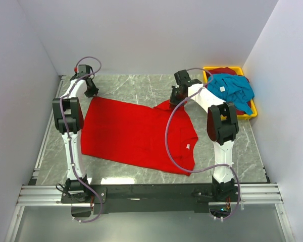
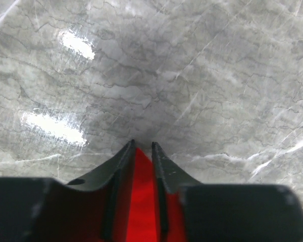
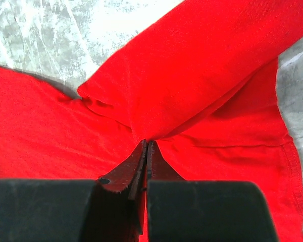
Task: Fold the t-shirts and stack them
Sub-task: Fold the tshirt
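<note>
Pinching red t-shirt (right claw)

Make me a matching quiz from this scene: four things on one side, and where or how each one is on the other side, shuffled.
Things:
1. red t-shirt
2. teal-blue t-shirt
3. yellow bin
4. right gripper

Place or state:
A. shut on a fold of red cloth
B. at the far right corner of the table
C. spread across the middle of the table
D. heaped on top of the bin

Pairs: 1-C, 2-D, 3-B, 4-A
</note>
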`<state>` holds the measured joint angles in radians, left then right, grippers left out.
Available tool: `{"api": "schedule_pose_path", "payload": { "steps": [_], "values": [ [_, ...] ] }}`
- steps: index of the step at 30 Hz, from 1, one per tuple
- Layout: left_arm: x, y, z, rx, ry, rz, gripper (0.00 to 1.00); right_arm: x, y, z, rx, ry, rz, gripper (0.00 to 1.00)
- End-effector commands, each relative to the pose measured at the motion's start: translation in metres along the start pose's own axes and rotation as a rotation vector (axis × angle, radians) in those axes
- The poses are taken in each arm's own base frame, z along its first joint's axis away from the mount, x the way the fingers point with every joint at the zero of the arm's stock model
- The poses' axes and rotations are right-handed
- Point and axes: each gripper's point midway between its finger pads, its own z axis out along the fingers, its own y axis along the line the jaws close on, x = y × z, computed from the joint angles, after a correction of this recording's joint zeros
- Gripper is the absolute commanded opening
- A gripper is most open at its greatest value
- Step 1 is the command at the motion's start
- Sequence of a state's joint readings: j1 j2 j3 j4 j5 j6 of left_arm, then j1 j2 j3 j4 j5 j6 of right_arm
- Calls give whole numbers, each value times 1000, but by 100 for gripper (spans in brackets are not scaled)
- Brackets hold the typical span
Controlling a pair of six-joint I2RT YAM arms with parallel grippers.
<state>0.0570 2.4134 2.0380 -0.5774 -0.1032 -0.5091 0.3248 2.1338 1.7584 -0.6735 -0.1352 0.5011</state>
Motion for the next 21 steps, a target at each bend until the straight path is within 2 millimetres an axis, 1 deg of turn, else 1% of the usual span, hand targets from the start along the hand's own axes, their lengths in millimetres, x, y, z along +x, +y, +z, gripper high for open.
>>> {"api": "schedule_pose_path", "payload": {
  "steps": [1,2,4,5,6,8,11,16,17,18,19,20,21],
  "values": [
    [12,4,2,-14,28,21,23,-14,13,-26,-33,-72,-6,0],
    [14,6,2,-21,31,22,18,-13,14,-27,-33,-73,-7,0],
    [16,7,3,-25,38,26,12,-12,13,-26,-32,-72,-7,0],
    [16,8,3,-26,39,26,5,-12,14,-26,-33,-73,-7,0],
    [17,7,2,-23,41,27,1,-11,13,-26,-32,-70,-6,0],
    [18,7,2,-17,44,30,0,-11,13,-27,-32,-72,-5,0],
    [10,0,-6,11,26,24,0,-12,14,-28,-35,-72,-8,0],
    [-15,-20,-35,99,-34,14,0,-14,18,-40,-41,-79,-12,0],
    [-13,-20,-37,104,-31,13,0,-13,19,-43,-43,-79,-14,0],
    [-19,-23,-48,120,-48,10,0,-11,19,-45,-41,-75,-14,0],
    [-21,-25,-51,136,-57,4,0,-11,19,-49,-43,-81,-15,0],
    [-14,-24,-51,134,-44,4,0,-9,19,-50,-43,-75,-17,0],
    [-18,-25,-59,141,-58,2,0,-4,17,-50,-37,-65,-14,0]
  ]
}}
